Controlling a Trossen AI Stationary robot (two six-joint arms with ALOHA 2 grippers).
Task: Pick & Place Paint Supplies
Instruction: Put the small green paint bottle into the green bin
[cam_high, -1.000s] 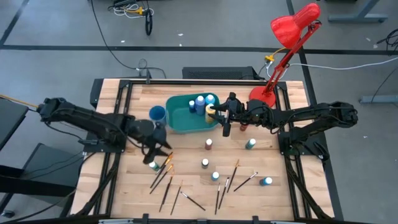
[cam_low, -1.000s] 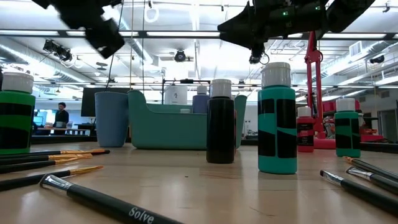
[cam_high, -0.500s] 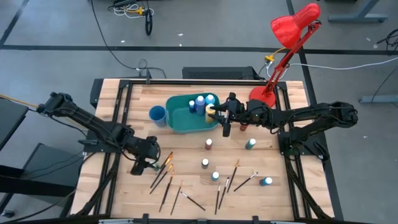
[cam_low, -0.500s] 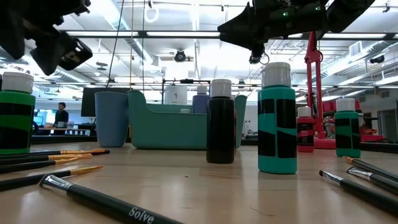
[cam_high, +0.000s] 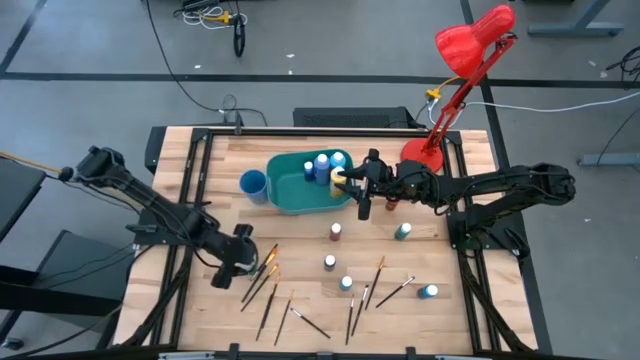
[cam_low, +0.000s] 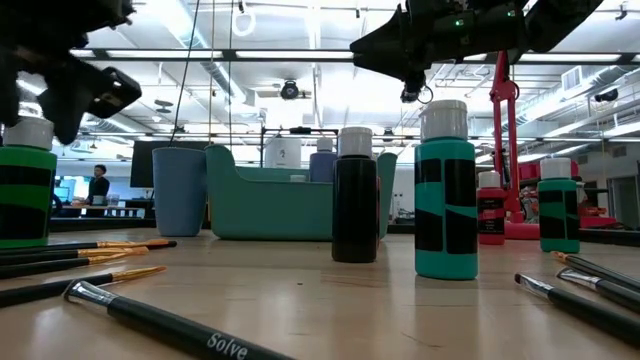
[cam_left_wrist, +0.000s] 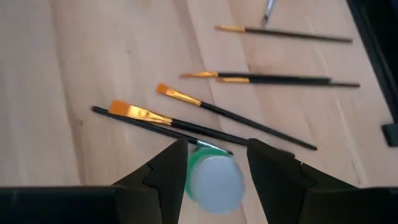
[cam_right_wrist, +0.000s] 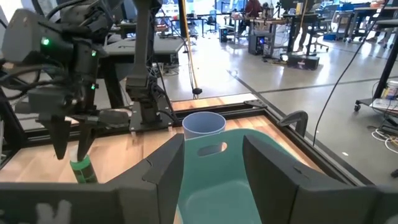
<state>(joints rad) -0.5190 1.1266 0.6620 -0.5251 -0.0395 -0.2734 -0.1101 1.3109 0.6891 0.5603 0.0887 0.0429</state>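
Overall layout: a wooden table (cam_high: 300, 215) carries a teal bin (cam_high: 300, 190), a small blue cup (cam_high: 252, 182) just beside it, scattered paint bottles and brushes, and a red desk lamp (cam_high: 455, 70) at the far right corner.
Left gripper (cam_high: 232, 268): low over the table's near-left area, fingers spread and straddling a green bottle (cam_left_wrist: 211, 177) without pinching it; in the left wrist view the bottle's pale cap sits between the two dark fingers (cam_left_wrist: 168, 171).
Green bottle, position: upright on the table, touching or just beside the orange-bristled brushes (cam_left_wrist: 186, 127) that lie fanned out next to it.
Right gripper (cam_high: 363, 195): held above the right edge of the teal bin, fingers apart and empty; the right wrist view looks past them into the bin and on to the blue cup.
Bottles already in the bin: several blue ones and a yellow one (cam_high: 338, 177) stand together at its far right end.
Bottles on the table: a brown one (cam_high: 336, 232), a teal one (cam_high: 402, 232), a white-capped one (cam_high: 329, 263), two more (cam_high: 347, 284) near the front, the last standing at the right (cam_high: 429, 291).
Brushes on the table: thin dark-handled brushes (cam_high: 300, 310) lie loose along the near edge, some crossing one another.
Low view: a black bottle (cam_low: 355, 195) and a teal-and-black bottle (cam_low: 446, 190) stand upright in the foreground, with the bin behind them.
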